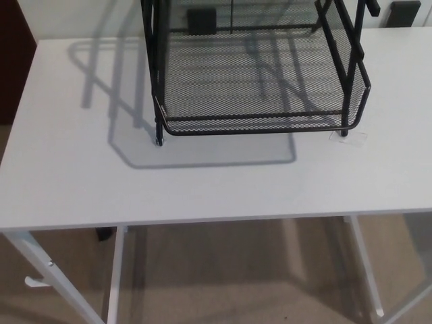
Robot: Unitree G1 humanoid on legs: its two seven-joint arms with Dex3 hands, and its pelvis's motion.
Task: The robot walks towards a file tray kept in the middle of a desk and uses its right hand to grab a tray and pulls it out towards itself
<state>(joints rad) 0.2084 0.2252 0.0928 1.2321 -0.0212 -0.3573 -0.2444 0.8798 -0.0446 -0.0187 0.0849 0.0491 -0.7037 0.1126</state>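
Neither of your hands shows in the head view, so you cannot tell how their fingers stand. The tray (260, 74) sits toward the counter's (202, 182) far edge, a little toward its right end, its front rail (256, 127) running parallel to the near edge. In my judgement your right hand has the shorter reach, straight ahead to that rail.

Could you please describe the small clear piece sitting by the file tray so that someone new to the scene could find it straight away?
Start from the white desk and find the black mesh file tray standing at its far middle. Follow the tray's front edge to its corner on the picture's right, where a frame post comes down. The small clear plastic piece lies flat on the desk at that post's foot; it is the only transparent thing there.
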